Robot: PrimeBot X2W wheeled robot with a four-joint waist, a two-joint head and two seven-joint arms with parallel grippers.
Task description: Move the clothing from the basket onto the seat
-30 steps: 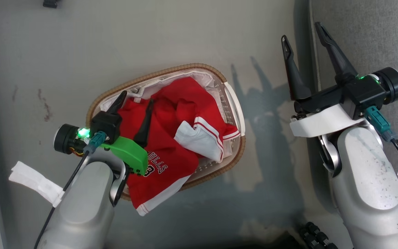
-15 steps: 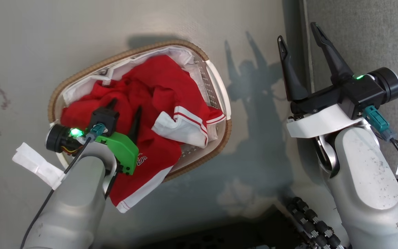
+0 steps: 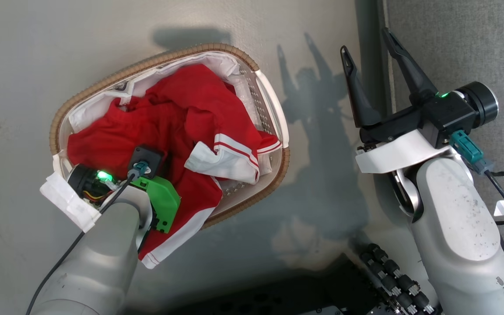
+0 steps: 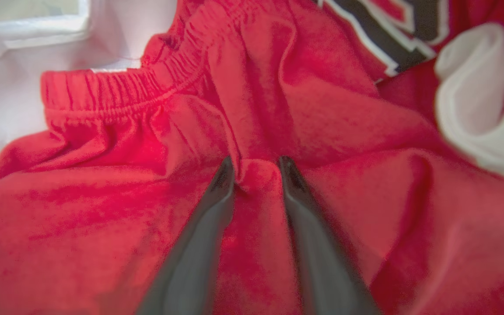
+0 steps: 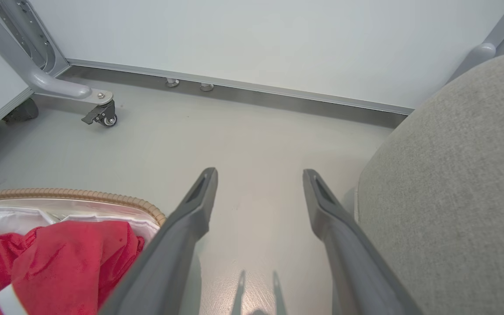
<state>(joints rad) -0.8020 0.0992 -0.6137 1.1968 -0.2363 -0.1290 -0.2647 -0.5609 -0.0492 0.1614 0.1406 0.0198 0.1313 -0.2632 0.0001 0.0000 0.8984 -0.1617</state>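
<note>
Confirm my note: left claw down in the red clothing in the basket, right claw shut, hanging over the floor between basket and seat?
One error: the right claw is open, not shut; the right wrist view shows it spread wide over the floor between basket and seat. The left claw is indeed down in the red clothing.

Black-and-white lettering (image 4: 405,52) on clothing (image 4: 278,109): unreadable.

Clothing (image 4: 103,210) blurred around left jaws, lettering (image 4: 392,39) cut off at top, seat (image 3: 453,43) cropped right
</note>
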